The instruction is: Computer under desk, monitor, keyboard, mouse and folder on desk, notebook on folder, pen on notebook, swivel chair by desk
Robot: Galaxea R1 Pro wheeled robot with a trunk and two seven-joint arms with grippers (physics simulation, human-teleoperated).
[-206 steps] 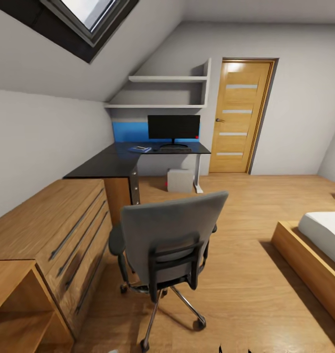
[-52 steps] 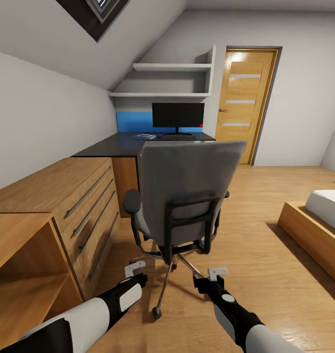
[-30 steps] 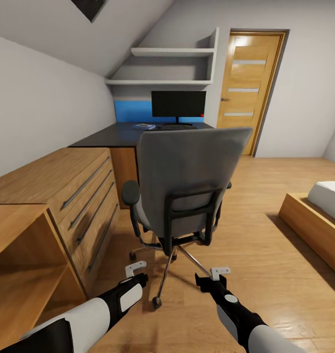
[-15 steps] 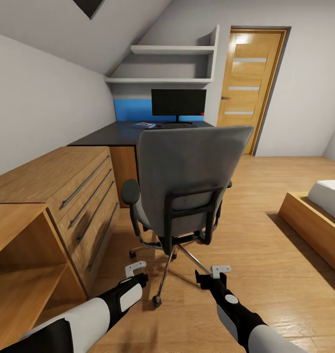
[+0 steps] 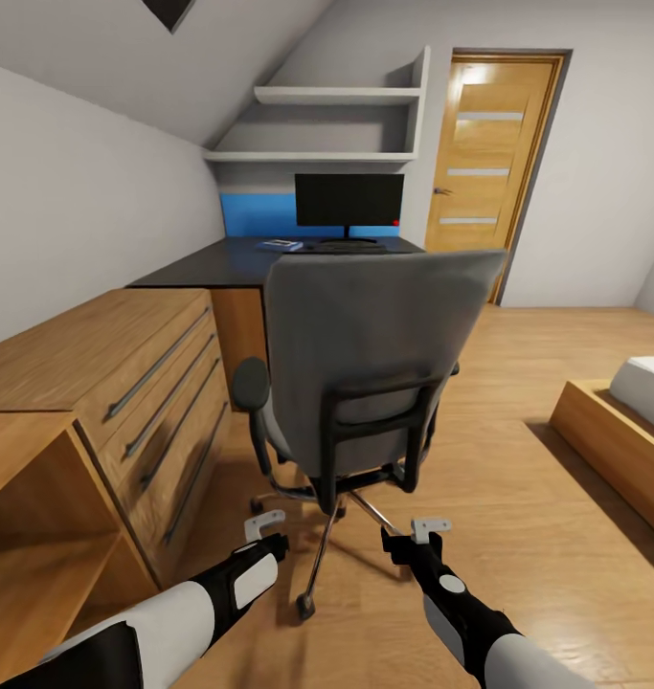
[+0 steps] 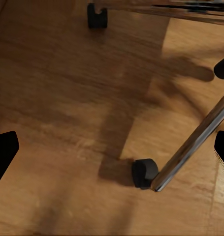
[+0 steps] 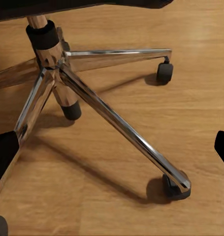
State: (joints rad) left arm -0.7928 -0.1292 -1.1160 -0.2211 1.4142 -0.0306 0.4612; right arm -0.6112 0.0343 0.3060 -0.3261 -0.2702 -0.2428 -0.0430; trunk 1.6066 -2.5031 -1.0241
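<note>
Chair (image 5: 365, 373) is standing just ahead of our grippers, left (image 5: 265, 532) and right (image 5: 422, 536), both released and empty; we are risking snagging its castors (image 7: 173, 189), tipping it.

Swivel chair (image 5: 365, 359) before desk (image 5: 240, 263) — monitor (image 5: 349, 200) on it — drawer chest (image 5: 106, 383) left

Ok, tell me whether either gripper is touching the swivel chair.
Apart. The head view shows the left gripper and right gripper low over the floor, bare floorboards between them and the swivel chair.
</note>
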